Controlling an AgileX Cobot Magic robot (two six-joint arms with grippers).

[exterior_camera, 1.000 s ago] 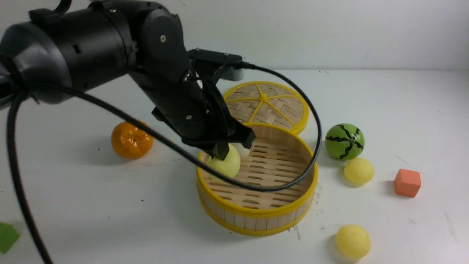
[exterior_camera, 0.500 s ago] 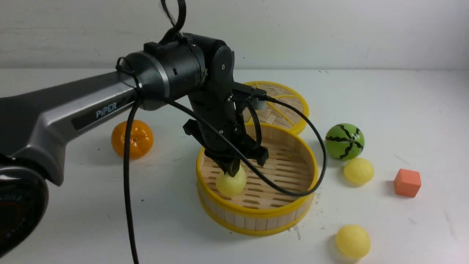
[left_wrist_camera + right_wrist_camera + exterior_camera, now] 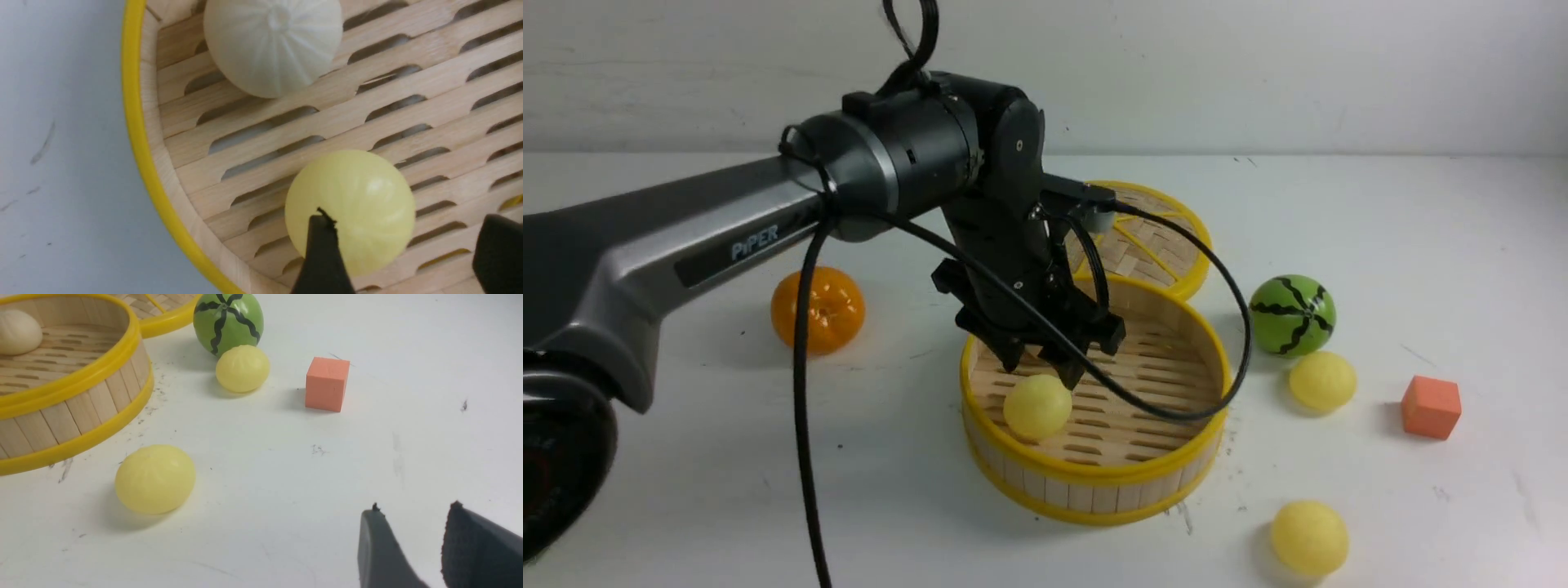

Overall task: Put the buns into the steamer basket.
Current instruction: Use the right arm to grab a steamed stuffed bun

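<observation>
The steamer basket (image 3: 1094,472) stands mid-table. One pale yellow bun (image 3: 1037,406) lies on its slatted floor near the left wall. My left gripper (image 3: 1041,367) hangs open just above that bun, not touching it. In the left wrist view the basket rim (image 3: 135,122) encloses the yellow bun (image 3: 355,208) below my open left gripper (image 3: 406,220), with the off-white bun (image 3: 273,45) beside it. Two more yellow buns (image 3: 1322,380) (image 3: 1309,537) lie on the table right of the basket. My right gripper (image 3: 413,508) is open and empty over bare table, away from those two buns (image 3: 242,368) (image 3: 154,478).
The woven lid (image 3: 1152,237) lies behind the basket. An orange (image 3: 817,310) sits left of it. A watermelon ball (image 3: 1291,315) and an orange-pink cube (image 3: 1430,407) sit to the right. The left arm's cable loops over the basket.
My left gripper lowered the yellow bun into the basket, opened and let it go. It has risen slightly, and the bun now rests on the slats.
</observation>
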